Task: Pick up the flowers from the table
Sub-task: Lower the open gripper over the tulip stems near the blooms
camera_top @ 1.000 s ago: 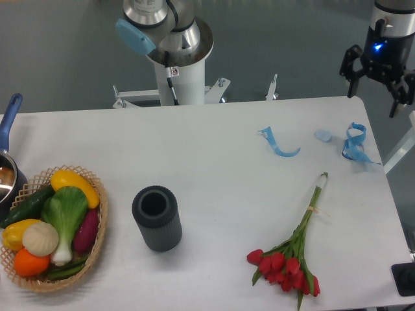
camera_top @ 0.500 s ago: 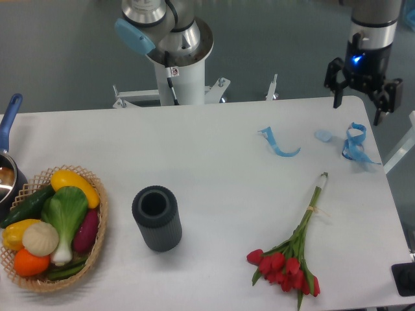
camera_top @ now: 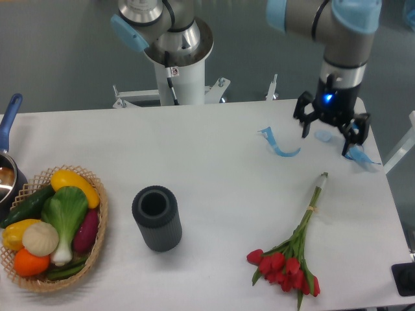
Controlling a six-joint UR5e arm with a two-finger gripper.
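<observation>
The flowers are seen lying flat near the front right part of the table. The red heads are bunched at the front end, and the long green stems are pointed up and a little to the right, toward the back. The gripper is held in the air above the back right part of the table, with its two fingers spread wide apart and nothing between them. The flowers are found in front of the fingers and a bit to the left in the picture, and the stem tip is the nearest part. Blue ribbon scraps are laid under and beside the gripper. The way down to the stems is not blocked, it seems. A dark ribbed cup and a basket of vegetables are set well apart on the other side.
</observation>
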